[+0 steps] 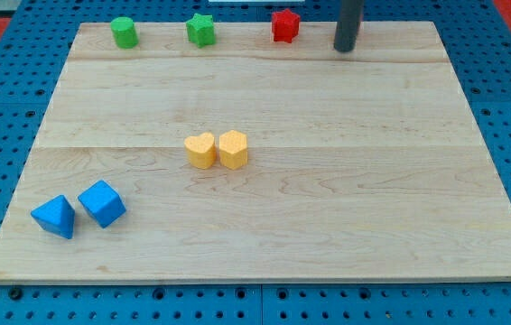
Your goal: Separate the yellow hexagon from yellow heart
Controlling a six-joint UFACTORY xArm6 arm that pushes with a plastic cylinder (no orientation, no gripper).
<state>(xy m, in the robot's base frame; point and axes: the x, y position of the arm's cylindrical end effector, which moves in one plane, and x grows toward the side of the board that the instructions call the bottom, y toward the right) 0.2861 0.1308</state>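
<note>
The yellow heart (200,150) and the yellow hexagon (233,148) sit side by side near the board's middle, touching, with the heart on the view's left. My tip (344,49) is moving near the board's top edge, right of centre, far above and to the right of both yellow blocks. Nothing lies between the tip and the yellow pair.
A green cylinder (125,32), a green star (200,30) and a red star (284,25) line the top edge, the red star just left of my tip. A blue triangle-like block (54,217) and a blue cube (102,203) sit at the bottom left. The wooden board (373,199) lies on blue pegboard.
</note>
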